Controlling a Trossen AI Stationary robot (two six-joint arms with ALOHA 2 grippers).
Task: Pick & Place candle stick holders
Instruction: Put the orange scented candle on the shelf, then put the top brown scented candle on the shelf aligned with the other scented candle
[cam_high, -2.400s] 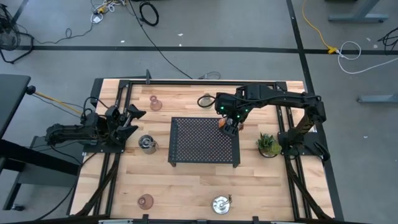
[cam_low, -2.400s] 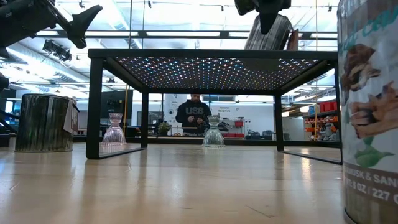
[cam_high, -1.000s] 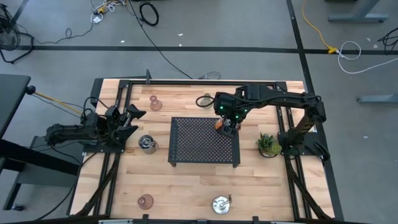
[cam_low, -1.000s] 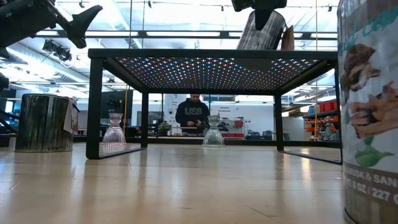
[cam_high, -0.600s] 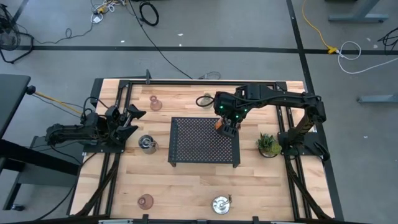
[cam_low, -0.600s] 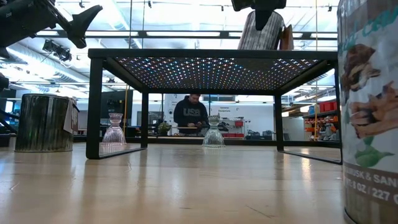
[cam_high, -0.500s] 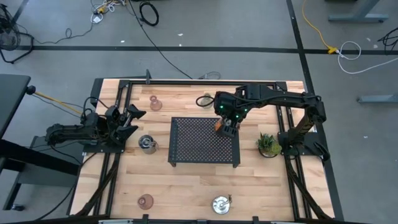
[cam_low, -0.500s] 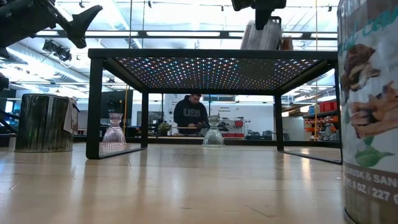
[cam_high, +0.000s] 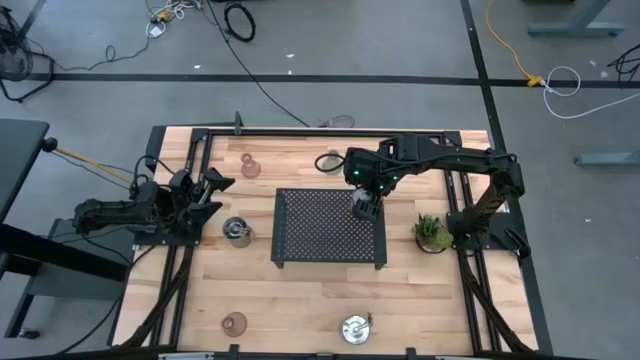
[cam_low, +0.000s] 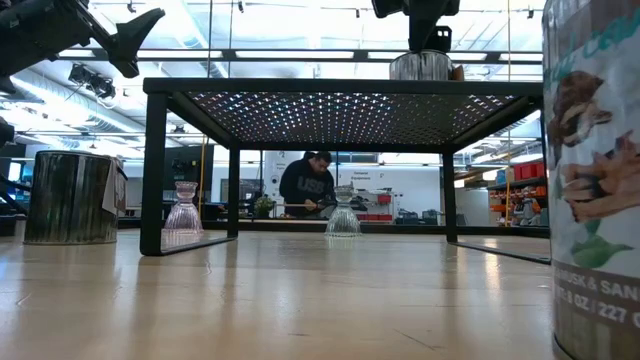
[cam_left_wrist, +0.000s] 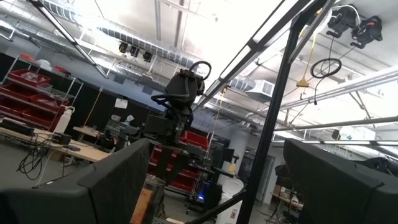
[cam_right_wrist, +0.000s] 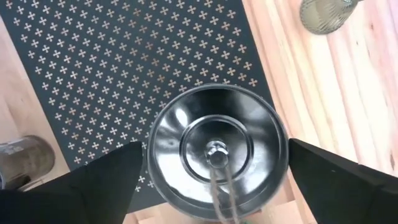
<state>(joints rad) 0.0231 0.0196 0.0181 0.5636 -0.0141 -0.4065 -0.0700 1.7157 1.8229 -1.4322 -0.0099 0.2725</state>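
Pale wooden planks made up the table (cam_high: 300, 300), the largest thing we saw, and at its middle stood the black perforated rectangular metal tray (cam_high: 325, 228) on four legs. The spiky green potted plant (cam_high: 431, 232) sat just off the tray's right side, under the right arm.

On the tray's far right corner we saw a shiny silver round can-shaped metal candle holder (cam_right_wrist: 214, 152) standing upright, its knobbed top facing up and its axis vertical, close to the tray's edge. The right gripper (cam_high: 365, 205) hung directly above it with fingers (cam_right_wrist: 93, 180) spread wide on either side, clear of the rim.

An olive-green glass holder (cam_right_wrist: 326, 14) stood on bare wood beyond the tray. The left gripper (cam_high: 212, 188) waited at the table's left edge, fingers apart, near another silver holder (cam_high: 236, 231). Two pink glass holders (cam_high: 249, 165) and a third silver one (cam_high: 355, 328) were well apart, with open wood around them.
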